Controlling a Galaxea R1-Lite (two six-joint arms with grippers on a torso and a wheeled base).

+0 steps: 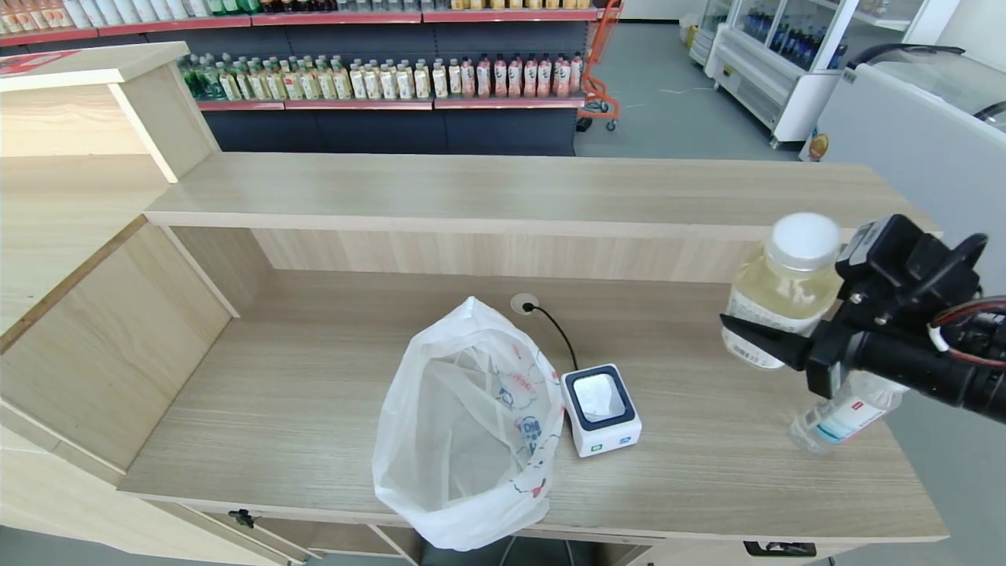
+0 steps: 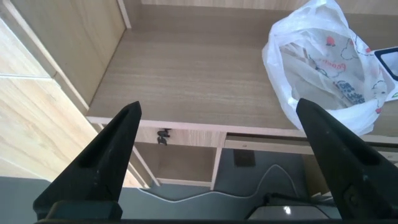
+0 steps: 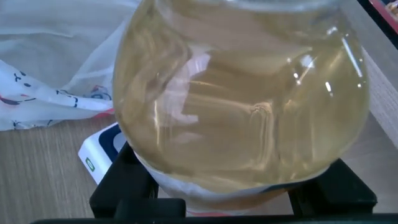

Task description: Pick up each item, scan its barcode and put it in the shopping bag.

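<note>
My right gripper (image 1: 766, 326) is shut on a bottle of pale yellow liquid (image 1: 786, 291) with a white cap, held upright above the right end of the counter. Up close, the bottle (image 3: 236, 93) sits between the gripper's dark fingers (image 3: 124, 193), with the scanner (image 3: 102, 155) and bag (image 3: 50, 68) below it. A white plastic shopping bag (image 1: 464, 424) stands open mid-counter. The white barcode scanner (image 1: 600, 409) sits right beside it. A clear bottle (image 1: 845, 417) stands on the counter under my right arm. My left gripper (image 2: 217, 168) is open, off the counter's front edge, left of the bag (image 2: 329, 62).
The wooden counter (image 1: 299, 393) has a raised back ledge (image 1: 511, 189) and a side wall on the left. A black cable (image 1: 554, 326) runs from the scanner to a hole in the counter. Bare counter lies left of the bag. Store shelves and freezers stand beyond.
</note>
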